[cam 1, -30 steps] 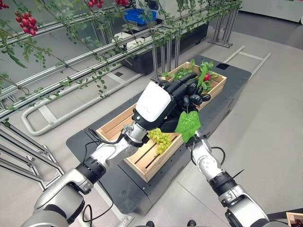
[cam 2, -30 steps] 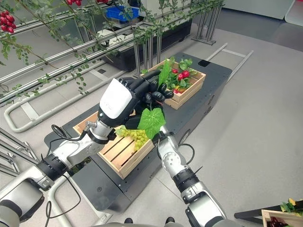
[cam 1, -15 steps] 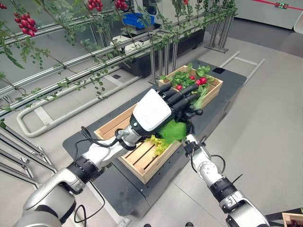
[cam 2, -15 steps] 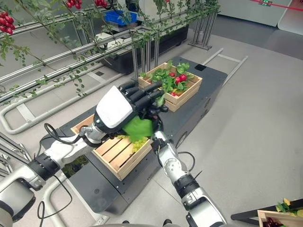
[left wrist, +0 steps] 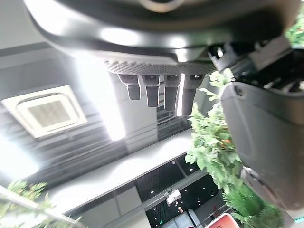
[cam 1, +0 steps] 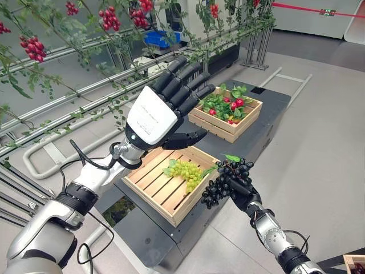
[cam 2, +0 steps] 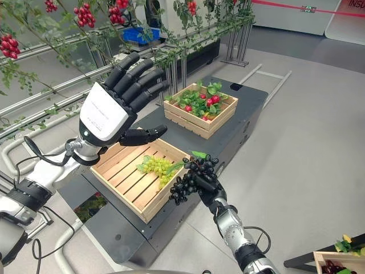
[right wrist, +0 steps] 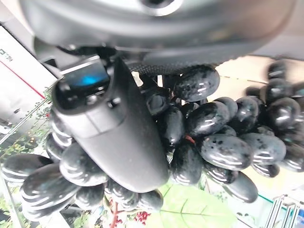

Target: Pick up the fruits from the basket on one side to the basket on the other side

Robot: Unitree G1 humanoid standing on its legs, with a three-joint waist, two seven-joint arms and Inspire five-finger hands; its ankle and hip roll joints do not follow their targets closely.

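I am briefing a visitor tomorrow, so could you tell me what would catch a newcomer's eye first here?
First, the left robot hand, raised with fingers spread wide above the near slatted wooden crate, where a bunch of green grapes lies. Next, the right robot hand grips a bunch of glossy black grapes by that crate's corner. Beyond sits a far wooden crate of red fruit and leaves.

A grey floor (cam 1: 325, 142) is being shown across the right of the frame, with a dark platform (cam 1: 274, 108) lying at centre. Metal rails (cam 1: 85, 91) hung with leafy vines and red berry clusters (cam 1: 108, 18) are being seen along the upper left, a blue crate (cam 1: 155, 37) behind them
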